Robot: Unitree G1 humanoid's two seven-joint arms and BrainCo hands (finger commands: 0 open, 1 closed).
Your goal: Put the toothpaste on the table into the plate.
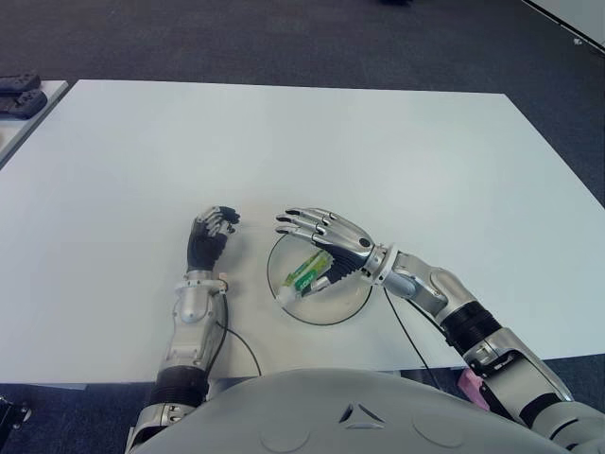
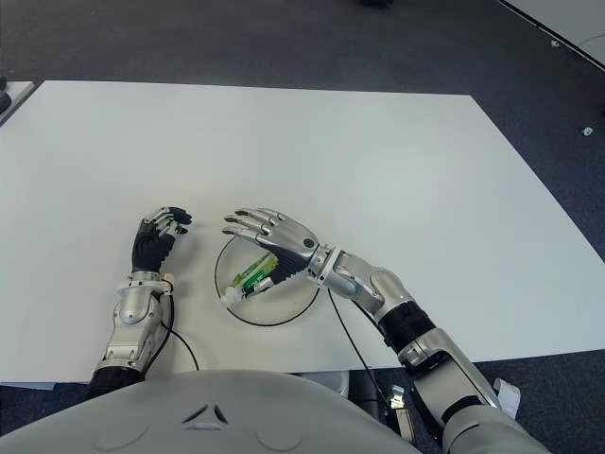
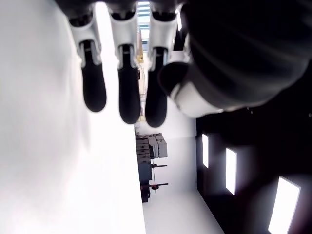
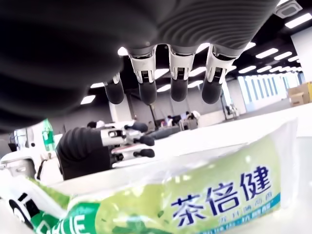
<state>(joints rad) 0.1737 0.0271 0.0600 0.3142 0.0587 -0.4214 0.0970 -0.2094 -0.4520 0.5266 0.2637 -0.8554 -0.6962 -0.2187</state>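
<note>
Hovering right hand (image 1: 326, 236) fingers spread over toothpaste (image 1: 309, 272) in plate (image 1: 352, 305), left hand (image 1: 210, 234) curled, empty, beside plate's left

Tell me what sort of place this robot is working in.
Probably an open-plan office or lab. The large white rectangular table stands on dark grey carpet, and the right wrist view shows rows of ceiling strip lights with people seated at desks far behind.
</note>
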